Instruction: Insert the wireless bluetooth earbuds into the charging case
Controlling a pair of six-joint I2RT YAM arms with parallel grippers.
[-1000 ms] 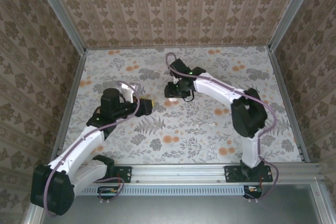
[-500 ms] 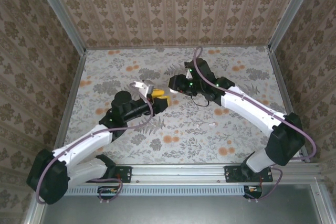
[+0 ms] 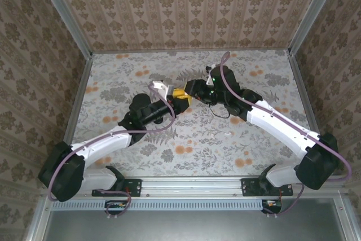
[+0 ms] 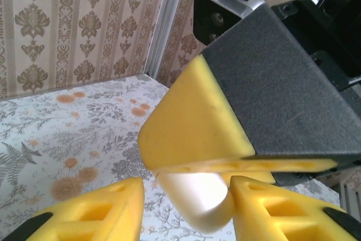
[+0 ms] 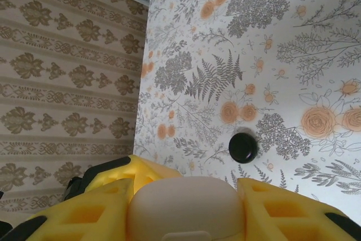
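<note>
Two arms meet nose to nose above the middle of a floral-patterned table (image 3: 186, 150), seen from the overhead camera. The left arm (image 3: 107, 146) reaches in from the near left corner. The left gripper (image 3: 178, 100) has its yellow fingers (image 4: 96, 213) apart, one on each side of a white case (image 5: 185, 206). A gap shows on one side of the case, while the other finger sits just beside it. The case is held off the table, right where the two grippers come together.

The right gripper (image 3: 190, 91) comes in from the right and is clamped on the case. In the right wrist view, its yellow fingers (image 5: 282, 210) press against both sides of the case's rounded shell. In the left wrist view, one of those fingers lies directly over the case.

A small white earbud (image 3: 228, 134) lies loose on the table, nearer than the grippers and to their right, just beside the right arm (image 3: 282, 131).

In the right wrist view a black round object (image 5: 243, 147) rests on the table beyond the case. Whether it is a bud or a second case cannot be told.
</note>
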